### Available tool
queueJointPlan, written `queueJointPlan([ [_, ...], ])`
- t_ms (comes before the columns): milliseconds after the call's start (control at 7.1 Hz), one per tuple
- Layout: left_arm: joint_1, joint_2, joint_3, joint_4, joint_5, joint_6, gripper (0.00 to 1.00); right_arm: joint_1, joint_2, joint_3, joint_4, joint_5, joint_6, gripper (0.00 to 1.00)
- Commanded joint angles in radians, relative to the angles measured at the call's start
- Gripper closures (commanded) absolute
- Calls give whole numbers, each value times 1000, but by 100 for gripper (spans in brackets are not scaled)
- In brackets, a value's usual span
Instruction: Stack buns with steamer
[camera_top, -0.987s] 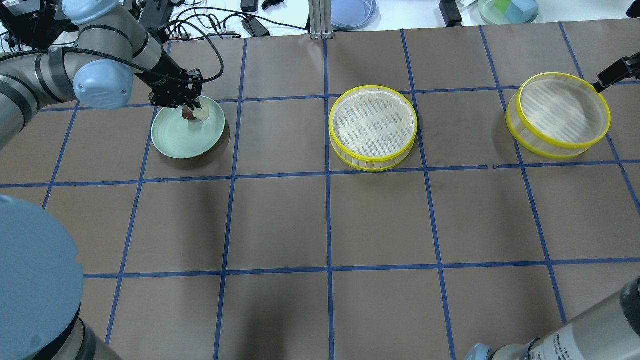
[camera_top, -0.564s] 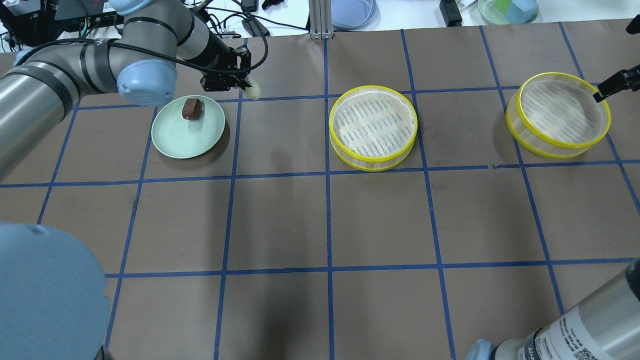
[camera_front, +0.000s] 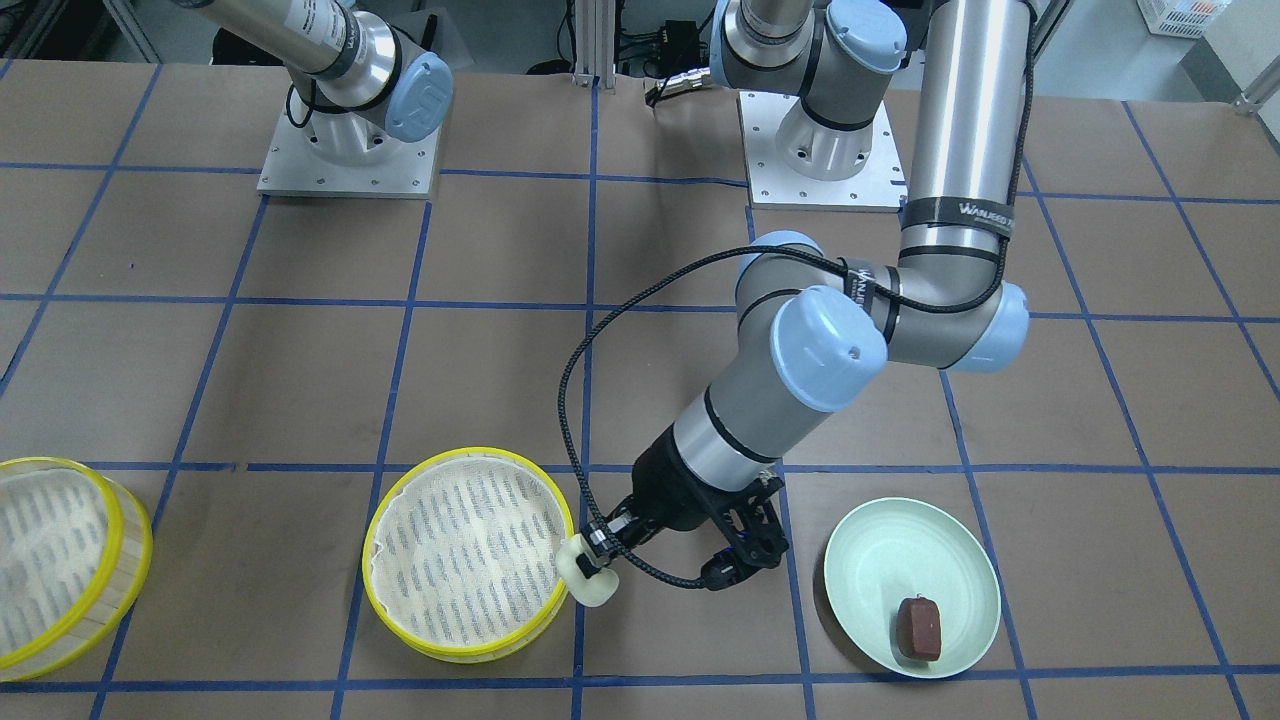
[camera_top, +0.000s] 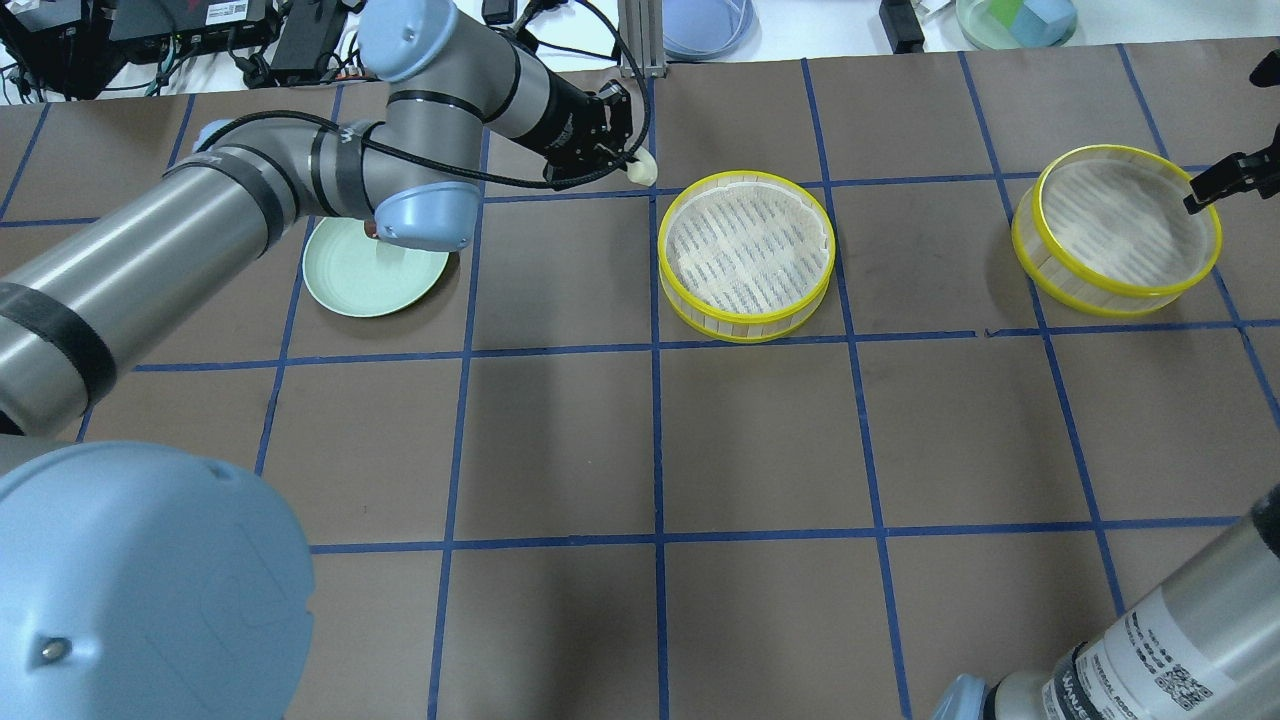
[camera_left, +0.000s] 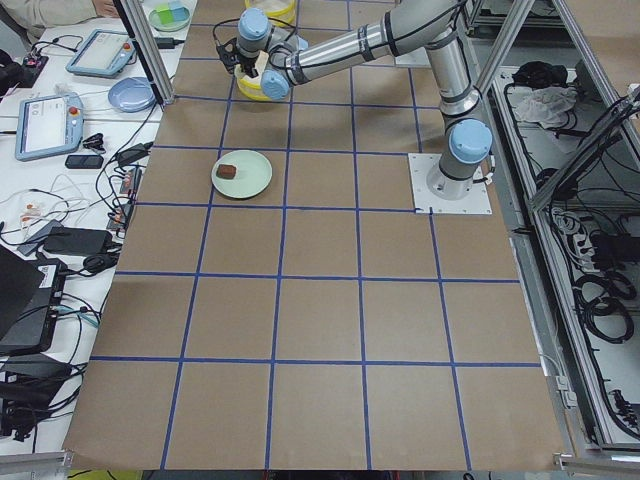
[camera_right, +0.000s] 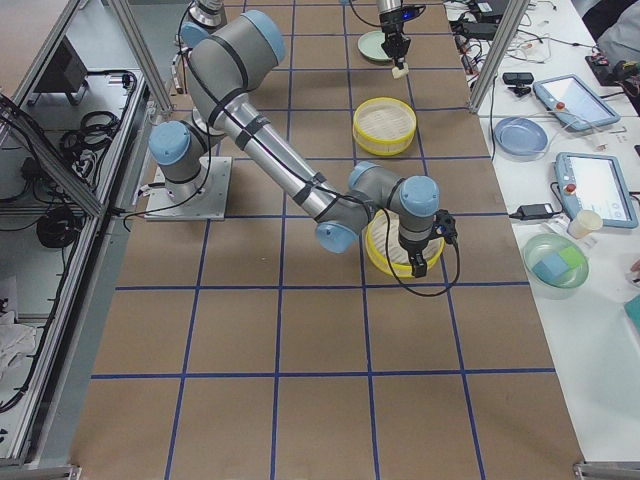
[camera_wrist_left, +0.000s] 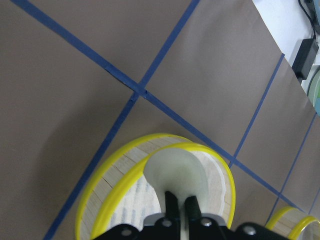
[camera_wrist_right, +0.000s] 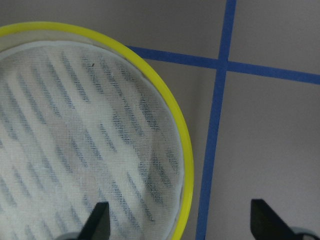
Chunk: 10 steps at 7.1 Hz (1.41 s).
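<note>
My left gripper (camera_top: 633, 163) is shut on the cream-white bun (camera_front: 589, 582) and holds it in the air just beside the rim of the middle yellow-rimmed steamer (camera_top: 745, 255). In the left wrist view the bun (camera_wrist_left: 175, 170) hangs over that steamer's rim (camera_wrist_left: 125, 155). The reddish-brown bun (camera_front: 918, 628) lies on the pale green plate (camera_front: 880, 560); in the overhead view my left arm hides it. My right gripper (camera_wrist_right: 180, 225) is open and astride the rim of the second steamer (camera_top: 1115, 230) at the far right.
The plate (camera_top: 355, 285) sits at the far left of the table. Both steamers are lined with mesh cloth and hold nothing. Cables, bowls and tablets lie on the white bench beyond the table's far edge (camera_top: 700, 30).
My left gripper has lifted the white bun off the plate and carried it right, up to the middle steamer. The brown bun stayed on the plate. My right gripper has come down toward the far-right steamer.
</note>
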Motion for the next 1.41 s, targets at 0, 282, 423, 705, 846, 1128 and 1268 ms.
queueJointPlan([
  [0, -87, -50, -4, 31, 0, -112, 100, 0, 32, 0, -36, -18, 20, 2],
  [282, -113, -75, -4, 30, -2, -146, 65, 0, 38, 0, -36, -86, 23, 24],
  [423, -121, -76, -4, 31, -2, -229, 23, 0, 43, 0, -36, -87, 21, 39],
  [705, -125, -69, -2, 30, -8, -256, 0, 0, 56, 0, -36, -81, 20, 50],
  [846, -125, -56, 5, 30, -20, -282, 0, 0, 55, 0, -35, -78, 18, 63],
  [1128, -81, 3, 13, 22, -13, -176, 0, 0, 47, 0, -33, -78, 14, 81],
  [1268, -2, 40, 11, 1, -19, -63, 0, 0, 47, 0, -33, -80, 9, 89],
])
